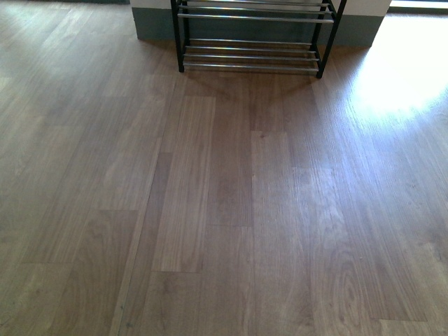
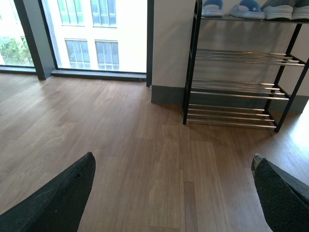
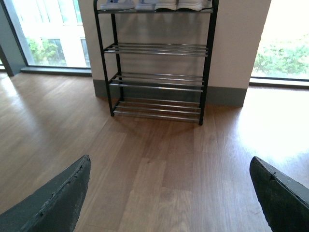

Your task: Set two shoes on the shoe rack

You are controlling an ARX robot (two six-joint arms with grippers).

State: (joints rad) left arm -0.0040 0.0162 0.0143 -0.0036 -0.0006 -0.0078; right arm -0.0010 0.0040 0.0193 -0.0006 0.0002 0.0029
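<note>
The shoe rack (image 1: pixel 252 49) stands against the wall ahead; the front view shows only its lower chrome bars, which are bare, and neither arm. In the left wrist view the shoe rack (image 2: pixel 236 87) carries pale blue slide sandals (image 2: pixel 248 8) and grey sneakers (image 2: pixel 280 10) on its top shelf. The right wrist view cuts the same top shelf of the rack (image 3: pixel 157 72) at the frame edge, with sandals (image 3: pixel 118 6) and white sneaker soles (image 3: pixel 186 6) just showing. My left gripper (image 2: pixel 174 156) and right gripper (image 3: pixel 170 158) both hang open over bare floor, well short of the rack.
Wooden plank floor (image 1: pixel 224 210) spreads between me and the rack. The white wall with grey skirting (image 3: pixel 227 94) stands behind the rack. Tall windows (image 2: pixel 96 34) flank it, and a bright sun patch (image 1: pixel 399 70) lies on the floor to the right.
</note>
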